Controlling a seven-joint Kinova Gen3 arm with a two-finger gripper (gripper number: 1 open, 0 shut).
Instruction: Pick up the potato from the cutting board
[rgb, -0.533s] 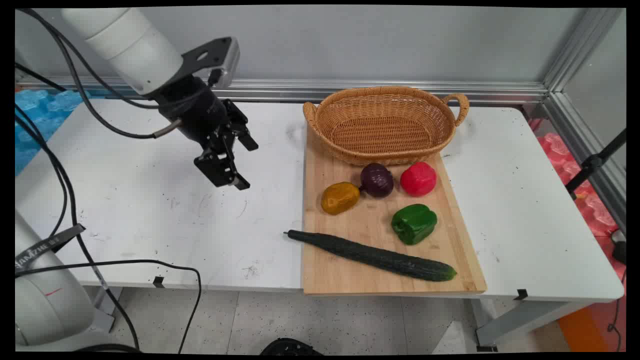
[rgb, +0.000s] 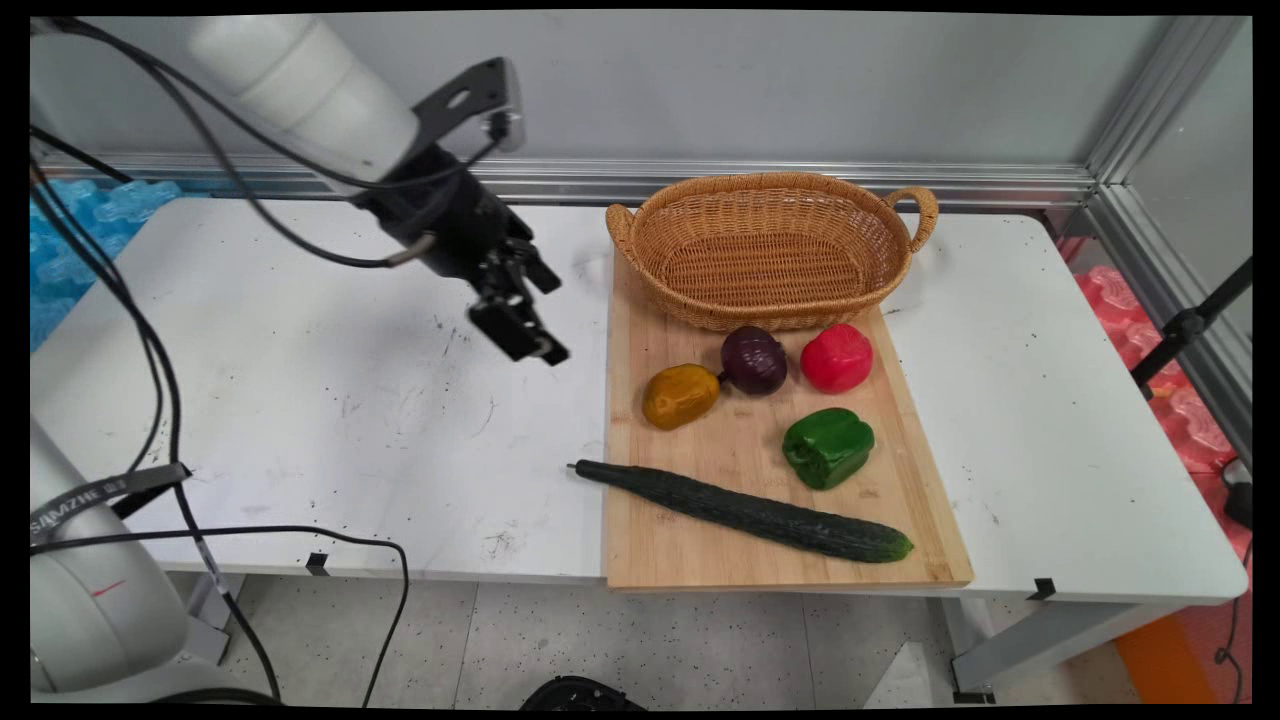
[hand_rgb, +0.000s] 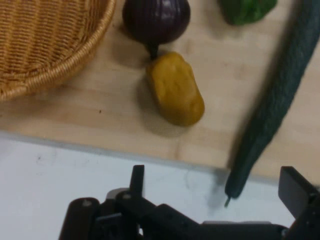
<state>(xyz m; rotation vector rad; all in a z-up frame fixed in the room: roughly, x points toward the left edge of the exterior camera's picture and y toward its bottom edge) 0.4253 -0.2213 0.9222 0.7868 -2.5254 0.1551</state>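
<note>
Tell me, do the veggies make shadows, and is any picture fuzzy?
Main view: sharp; the cucumber and green pepper cast only faint, soft shadows on the wooden board. Hand view: slightly soft; the yellow pepper and purple onion have darker shadows on their left, and the gripper at the bottom looks blurry.

A wicker basket (rgb: 770, 245), peppers and a cucumber (rgb: 745, 510) sit on a wooden board (rgb: 925, 500).
</note>
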